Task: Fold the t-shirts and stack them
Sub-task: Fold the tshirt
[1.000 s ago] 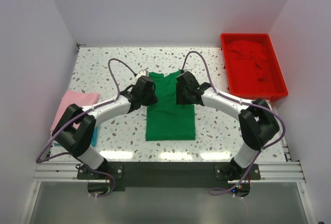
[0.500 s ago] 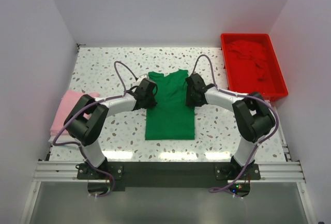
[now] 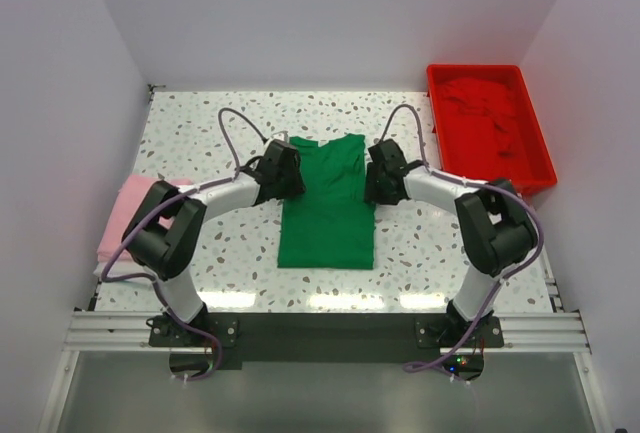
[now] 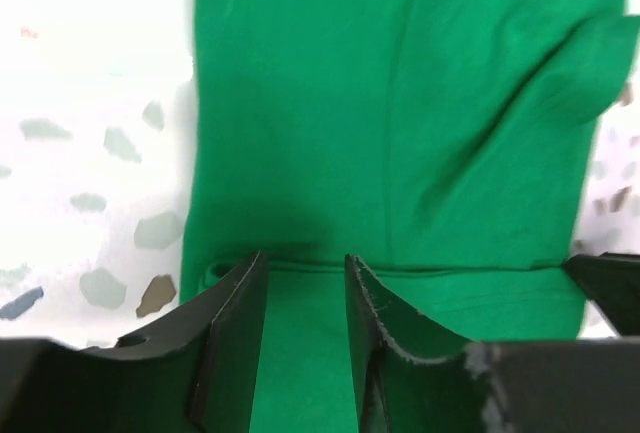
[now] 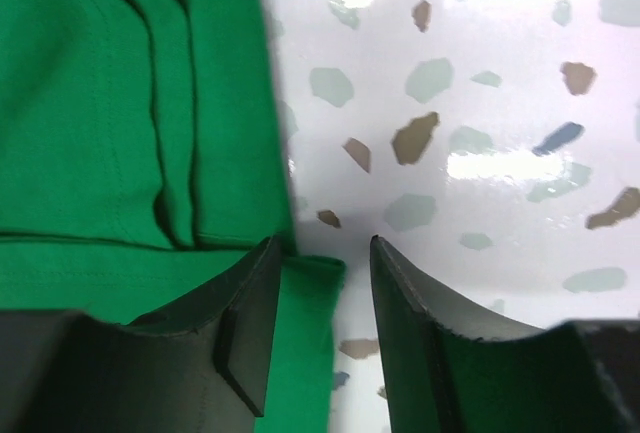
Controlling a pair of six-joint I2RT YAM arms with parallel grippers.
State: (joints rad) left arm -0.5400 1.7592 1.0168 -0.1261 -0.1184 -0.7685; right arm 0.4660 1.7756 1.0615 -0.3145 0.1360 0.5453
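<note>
The bright green t-shirt (image 3: 327, 213) lies flat in the middle of the table, folded into a broad rectangle. My left gripper (image 3: 288, 171) is low at its far left edge, my right gripper (image 3: 376, 179) at its far right edge. In the left wrist view the left gripper (image 4: 305, 265) is open over the green cloth (image 4: 400, 103), near a folded hem. In the right wrist view the right gripper (image 5: 323, 246) is open and straddles the shirt's right edge (image 5: 312, 288). The pink t-shirt (image 3: 130, 215) lies folded at the left. The red t-shirt (image 3: 482, 103) is in the tray.
A rigid red plastic tray (image 3: 443, 145) stands at the back right of the speckled table (image 3: 430, 253). White walls enclose the table on three sides. Both arms' cables loop above the shirt's far end.
The right gripper has moved outward from over the shirt's upper part to its right edge. The shirt's far end now shows more fully.
</note>
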